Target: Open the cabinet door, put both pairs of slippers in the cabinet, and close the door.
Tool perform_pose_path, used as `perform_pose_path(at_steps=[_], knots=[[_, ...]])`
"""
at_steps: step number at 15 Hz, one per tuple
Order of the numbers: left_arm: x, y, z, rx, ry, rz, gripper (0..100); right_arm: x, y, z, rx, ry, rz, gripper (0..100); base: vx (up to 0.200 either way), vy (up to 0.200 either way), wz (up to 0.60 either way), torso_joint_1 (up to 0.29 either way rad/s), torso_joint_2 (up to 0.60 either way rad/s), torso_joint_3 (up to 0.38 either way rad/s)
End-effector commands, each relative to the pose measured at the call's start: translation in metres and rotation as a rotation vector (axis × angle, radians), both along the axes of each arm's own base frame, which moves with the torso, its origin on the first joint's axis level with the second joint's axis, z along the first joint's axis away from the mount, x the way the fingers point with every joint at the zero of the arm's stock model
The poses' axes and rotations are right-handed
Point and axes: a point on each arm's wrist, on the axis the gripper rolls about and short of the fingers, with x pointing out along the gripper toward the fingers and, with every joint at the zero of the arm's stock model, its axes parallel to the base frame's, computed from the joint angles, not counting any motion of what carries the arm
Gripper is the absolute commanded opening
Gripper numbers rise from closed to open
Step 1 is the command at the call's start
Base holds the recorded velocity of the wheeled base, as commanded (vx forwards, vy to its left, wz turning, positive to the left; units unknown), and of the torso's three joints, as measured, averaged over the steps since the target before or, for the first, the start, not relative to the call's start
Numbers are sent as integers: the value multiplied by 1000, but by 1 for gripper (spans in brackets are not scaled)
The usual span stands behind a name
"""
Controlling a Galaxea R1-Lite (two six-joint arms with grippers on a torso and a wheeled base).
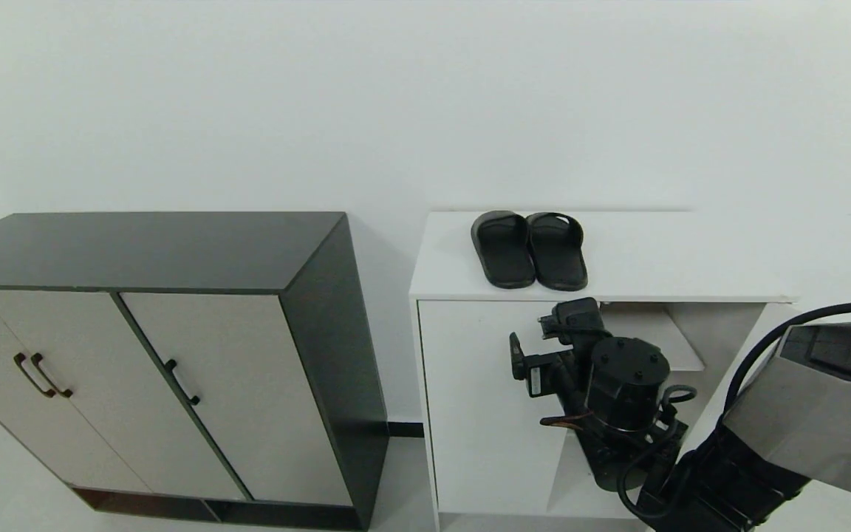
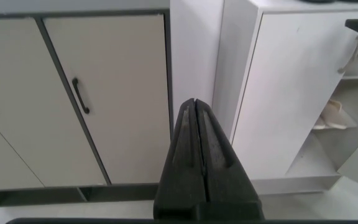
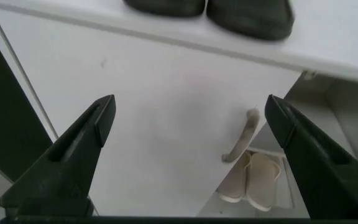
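Black slippers: pair, side by side on top of white cabinet, toward its left half; cream slippers: pair on shelf inside cabinet's open right compartment; door covers left half, pale handle at its inner edge. Right gripper: fingers spread wide, empty, near white door front, below black slippers. Left gripper: fingers pressed together, empty, facing gap between white cabinet and dark cabinet; dark cabinet closed.
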Motion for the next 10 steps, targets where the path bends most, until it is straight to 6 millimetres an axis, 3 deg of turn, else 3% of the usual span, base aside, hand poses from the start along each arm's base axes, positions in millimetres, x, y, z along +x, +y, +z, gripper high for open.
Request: perform_pose_path(at_steps=[1, 6, 10], knots=[[0, 0, 0, 0, 1, 0, 0, -1, 0, 2, 2, -4, 1, 100, 0, 0, 0, 251, -564, -330], [0, 0, 0, 0, 1, 0, 0, 1, -3, 1, -3, 2, -12, 100, 0, 0, 0, 259, -583, -327], [0, 0, 0, 0, 1, 0, 0, 10, -10, -2, -33, 0, -38, 100, 0, 0, 0, 145, -322, -172]])
